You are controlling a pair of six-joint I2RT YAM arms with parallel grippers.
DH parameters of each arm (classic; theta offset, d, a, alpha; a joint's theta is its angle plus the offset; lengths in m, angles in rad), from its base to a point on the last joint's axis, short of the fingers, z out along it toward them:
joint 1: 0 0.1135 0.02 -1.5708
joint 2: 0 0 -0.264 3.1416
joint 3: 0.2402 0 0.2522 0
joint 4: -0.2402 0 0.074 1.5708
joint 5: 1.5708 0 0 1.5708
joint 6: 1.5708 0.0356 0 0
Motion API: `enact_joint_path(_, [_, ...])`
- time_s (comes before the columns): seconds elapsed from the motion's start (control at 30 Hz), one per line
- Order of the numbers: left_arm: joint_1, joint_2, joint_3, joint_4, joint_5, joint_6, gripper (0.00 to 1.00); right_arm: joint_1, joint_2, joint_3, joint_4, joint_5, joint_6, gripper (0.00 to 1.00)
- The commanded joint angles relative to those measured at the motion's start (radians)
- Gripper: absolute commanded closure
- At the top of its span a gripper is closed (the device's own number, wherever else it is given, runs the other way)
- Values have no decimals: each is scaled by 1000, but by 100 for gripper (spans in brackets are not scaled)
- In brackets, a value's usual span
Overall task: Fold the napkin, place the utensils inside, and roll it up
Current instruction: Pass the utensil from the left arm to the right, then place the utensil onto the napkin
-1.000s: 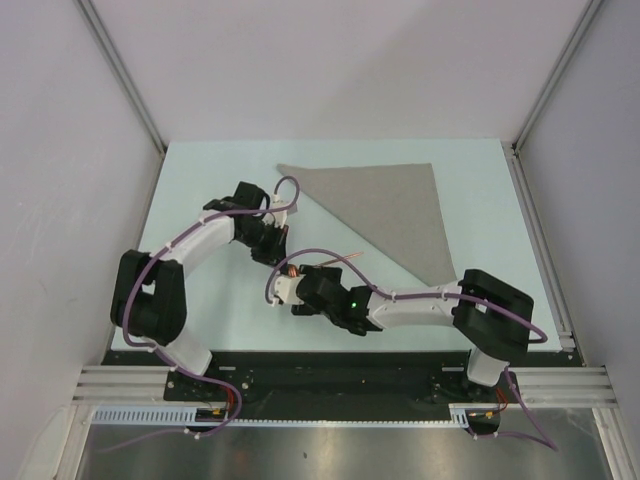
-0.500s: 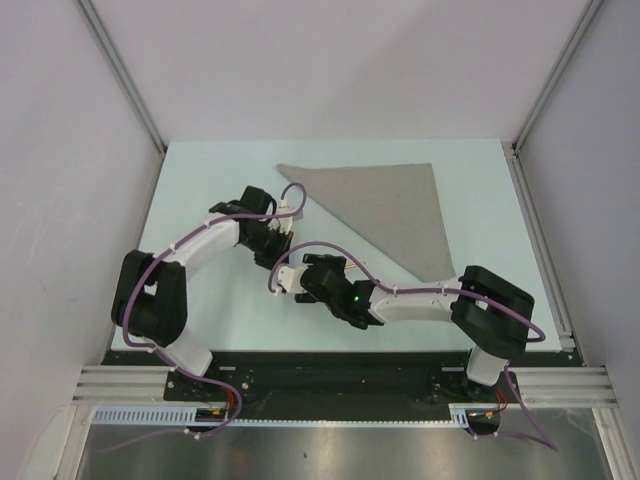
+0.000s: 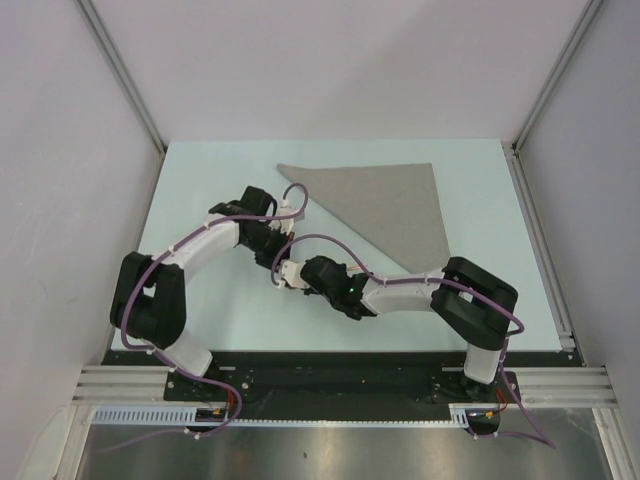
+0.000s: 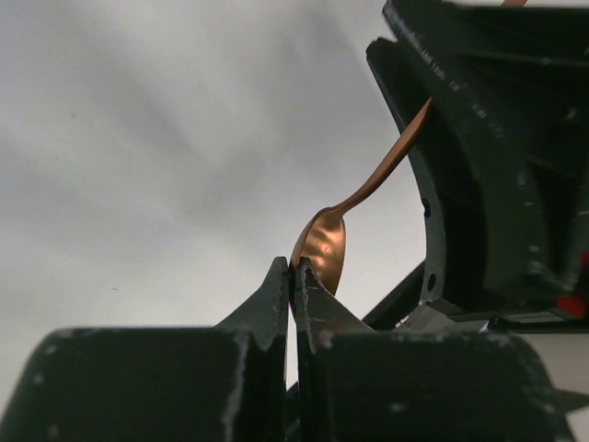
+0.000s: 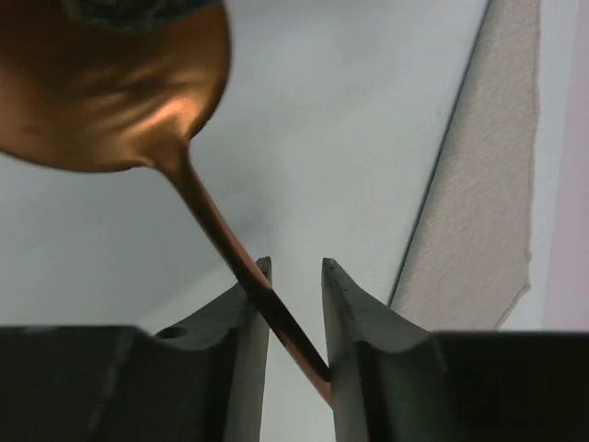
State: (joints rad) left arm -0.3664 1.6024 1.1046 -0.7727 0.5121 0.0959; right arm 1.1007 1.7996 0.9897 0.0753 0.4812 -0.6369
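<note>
Pale green table (image 3: 200, 180), blank white walls (image 3: 350, 60) around it, and the napkin (image 3: 390, 205) lies flat as a grey-beige triangle, already folded.

Off the napkin's long slanted edge, on its near-left side and over bare table, both my grippers meet at the spoon (image 4: 322, 244). It is nowhere on the cloth yet.

My left gripper (image 4: 293, 276) is pinched tight on the rim of the spoon's bowl, with just the lip caught between the tips. My right gripper (image 5: 293, 276) stands partly apart. The thin handle runs slantwise through the gap, brushing one finger (image 5: 248, 304) and ending low against the other. I would not call that a grip yet, because there is daylight on either side of the stick.

The spoon looks glossy, light and stiff, so I judge it slippery. A pinch on that curved bowl rim could let it swivel or pop free. The straight handle is the better hold, taken about midway and squarely across the pads so it cannot twist.

The napkin is the opposite: soft, limp and thin. It should drag or bunch if nudged, so I would pick it up by a corner or an edge. I would lay the spoon near the long edge, clear of the points.
</note>
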Motion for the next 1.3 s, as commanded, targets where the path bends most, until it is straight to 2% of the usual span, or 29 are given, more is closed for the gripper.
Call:
enact_joint_path(0.0, [-9, -50, 0, 12, 32, 25, 100, 1, 38, 64, -23, -1, 54, 74])
enact_joint_path(0.07, [-9, -45, 6, 15, 2, 11, 94, 2, 40, 63, -37, -4, 74, 85])
enact_joint_path(0.13, [-8, -42, 12, 18, -36, -4, 79, 8, 41, 61, -49, -7, 91, 100])
enact_joint_path(0.17, [-6, -41, 21, 21, -49, -10, 73, 8, 40, 58, -58, -10, 104, 100])
enact_joint_path(0.2, [-5, -38, 26, 21, -58, -16, 59, 8, 41, 58, -63, -10, 112, 100])
enact_joint_path(0.23, [-2, -38, 31, 23, -69, -30, 51, 10, 40, 53, -72, -13, 120, 100])
enact_joint_path(0.3, [24, -41, 43, 32, -116, -56, 25, 8, 38, 52, -110, -7, 146, 100])
enact_joint_path(0.4, [115, -64, 46, 67, -175, -120, 13, -16, 12, 40, -170, -6, 196, 100])
enact_joint_path(0.5, [245, -130, 25, 133, -213, -192, 5, -77, -44, 36, -242, -3, 282, 100])
enact_joint_path(0.57, [329, -202, -4, 170, -251, -235, 4, -146, -68, 56, -290, -24, 321, 100])
enact_joint_path(0.63, [357, -264, -31, 208, -305, -257, 3, -194, -85, 85, -324, -55, 353, 100])
enact_joint_path(0.7, [360, -291, -40, 219, -331, -260, 1, -266, -71, 142, -338, -79, 353, 100])
enact_joint_path(0.9, [360, -302, -46, 214, -337, -257, 0, -433, 142, 413, -491, -156, 313, 100])
enact_joint_path(1.27, [359, -308, -51, 220, -336, -254, 0, -596, 378, 659, -604, -340, 184, 100])
